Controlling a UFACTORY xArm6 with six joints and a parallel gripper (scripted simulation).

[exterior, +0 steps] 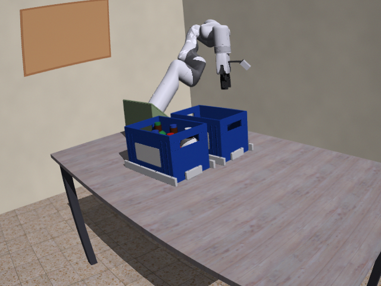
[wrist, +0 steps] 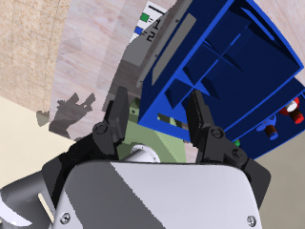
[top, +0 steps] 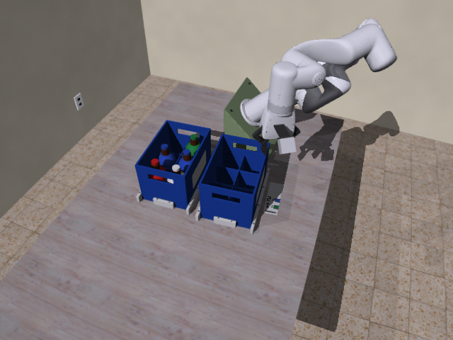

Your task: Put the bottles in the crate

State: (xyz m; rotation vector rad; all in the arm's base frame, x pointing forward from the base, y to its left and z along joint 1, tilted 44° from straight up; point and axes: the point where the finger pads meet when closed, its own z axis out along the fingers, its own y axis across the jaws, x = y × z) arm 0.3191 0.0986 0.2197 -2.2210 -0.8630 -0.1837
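Two blue crates stand side by side on the table. The crate with the bottles (top: 144,176) (exterior: 187,155) (wrist: 257,141) holds several upright bottles: a green-label one (top: 192,144), two blue ones (top: 166,156) and a red one (top: 158,171). The empty crate (top: 226,205) (exterior: 227,132) (wrist: 223,19) has dividers inside. The pick list (top: 273,205) (wrist: 149,22) lies beside it and shows a green and a blue mark with digits. My gripper (exterior: 224,86) (wrist: 158,99) is open and empty, high above the empty crate's far end.
The green base block (top: 238,110) (exterior: 135,112) (wrist: 155,143) carries the arm behind the crates. White stops (top: 163,202) (exterior: 193,172) hold the crates at their feet. The table's right edge runs close past the pick list.
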